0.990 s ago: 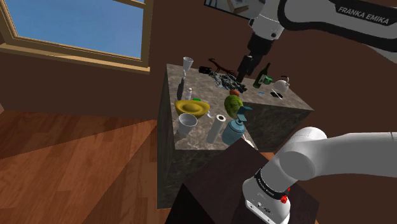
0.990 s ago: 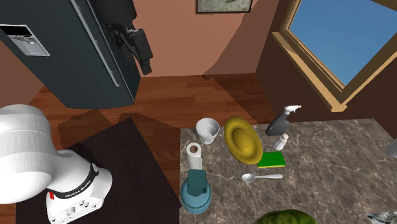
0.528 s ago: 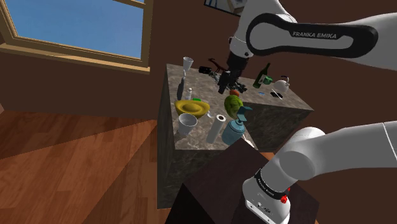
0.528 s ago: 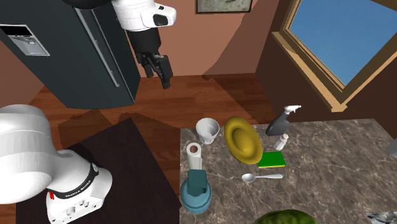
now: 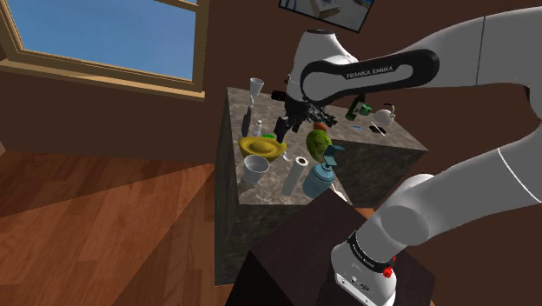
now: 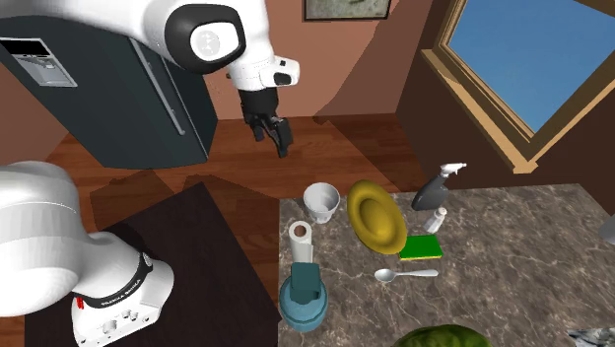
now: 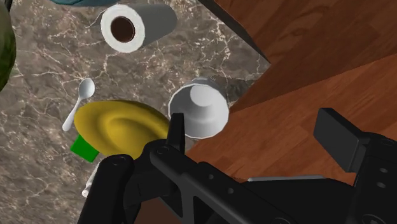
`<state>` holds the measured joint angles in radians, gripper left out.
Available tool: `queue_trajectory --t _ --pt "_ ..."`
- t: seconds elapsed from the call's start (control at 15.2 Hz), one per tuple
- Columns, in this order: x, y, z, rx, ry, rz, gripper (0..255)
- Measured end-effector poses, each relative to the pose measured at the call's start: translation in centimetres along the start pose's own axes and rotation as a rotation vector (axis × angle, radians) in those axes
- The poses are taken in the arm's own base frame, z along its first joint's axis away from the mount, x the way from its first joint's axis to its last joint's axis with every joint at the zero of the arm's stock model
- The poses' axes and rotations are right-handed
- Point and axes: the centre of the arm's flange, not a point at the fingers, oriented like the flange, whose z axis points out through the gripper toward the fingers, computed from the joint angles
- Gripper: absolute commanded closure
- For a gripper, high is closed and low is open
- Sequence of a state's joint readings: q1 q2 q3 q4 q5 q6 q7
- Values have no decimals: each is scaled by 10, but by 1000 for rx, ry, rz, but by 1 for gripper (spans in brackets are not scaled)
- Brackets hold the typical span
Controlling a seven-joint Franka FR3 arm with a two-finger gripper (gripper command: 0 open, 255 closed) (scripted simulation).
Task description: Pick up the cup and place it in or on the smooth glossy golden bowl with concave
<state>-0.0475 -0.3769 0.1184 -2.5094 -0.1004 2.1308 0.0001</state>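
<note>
pincer (image 7: 257, 130) — agape, empty | white cup (image 7: 200, 109) just beside yellow bowl (image 7: 118, 127)

The words FRANKA EMIKA stand in small white capitals on the dark band running along the side of the white robot arm (image 5: 375, 69), high and right of centre in the shoulder view.
</note>
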Motion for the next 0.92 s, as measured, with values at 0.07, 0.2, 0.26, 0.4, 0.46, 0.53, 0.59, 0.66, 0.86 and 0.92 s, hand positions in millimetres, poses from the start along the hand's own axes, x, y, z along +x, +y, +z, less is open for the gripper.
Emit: queue_trajectory --t 0.07,0.2,0.26,0.4,0.46,0.53,0.59,0.66,0.86,0.92 --pt "5 -3 13 -3 -2 2 0" --pt "18 -8 35 -9 -4 6 0" --pt "23 -11 44 -12 -6 7 0" --pt "38 -13 68 -17 -9 11 0" --pt "44 -13 79 -20 -10 13 0" --pt "51 -17 91 -23 -12 14 0" --pt "58 -16 104 -26 -13 16 0" --pt "64 -19 117 -28 -15 18 0" --pt "82 -23 149 -37 -19 24 0" --pt "89 -26 159 -40 -21 26 0"
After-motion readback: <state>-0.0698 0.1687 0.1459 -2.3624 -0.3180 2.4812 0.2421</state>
